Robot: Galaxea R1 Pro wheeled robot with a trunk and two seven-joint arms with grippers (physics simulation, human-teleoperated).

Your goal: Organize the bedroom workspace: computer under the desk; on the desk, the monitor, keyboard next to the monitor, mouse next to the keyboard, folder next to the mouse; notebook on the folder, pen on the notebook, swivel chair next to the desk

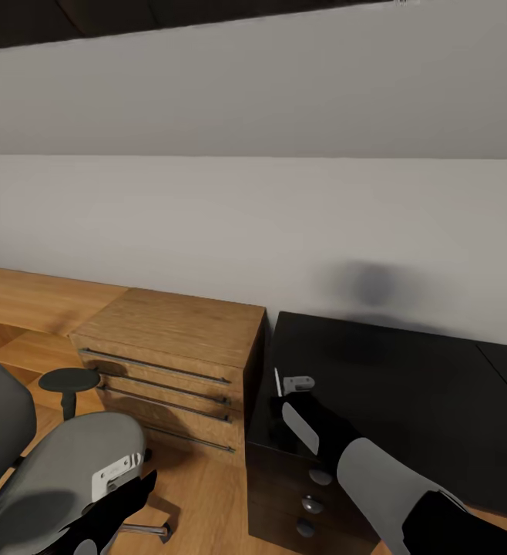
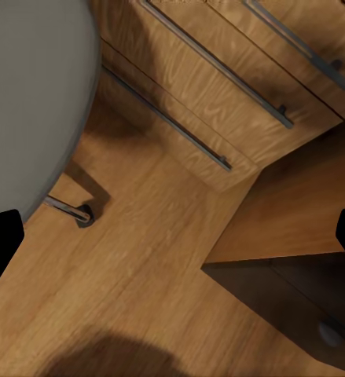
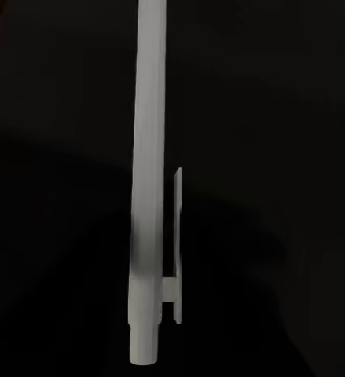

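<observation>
A thin white pen (image 1: 277, 381) with a clip stands out of my right gripper (image 1: 286, 395), which is shut on it just above the left end of the black desk (image 1: 407, 393). The right wrist view has the pen (image 3: 147, 196) running up its middle against the dark desk top (image 3: 282, 118); the black fingers are lost against it. The grey swivel chair (image 1: 53, 470) stands at the lower left, its seat bare where it shows. My left gripper (image 1: 134, 493) hangs open beside the seat's edge (image 2: 31, 94), over the wood floor, holding nothing.
A low light-wood cabinet (image 1: 176, 347) with long bar handles (image 2: 219, 78) stands against the wall, a narrow gap away from the desk's left end. The desk's black drawer unit (image 1: 284, 493) has round silver knobs. The chair's chrome leg and castor (image 2: 82, 214) rest on the floor in front of the cabinet.
</observation>
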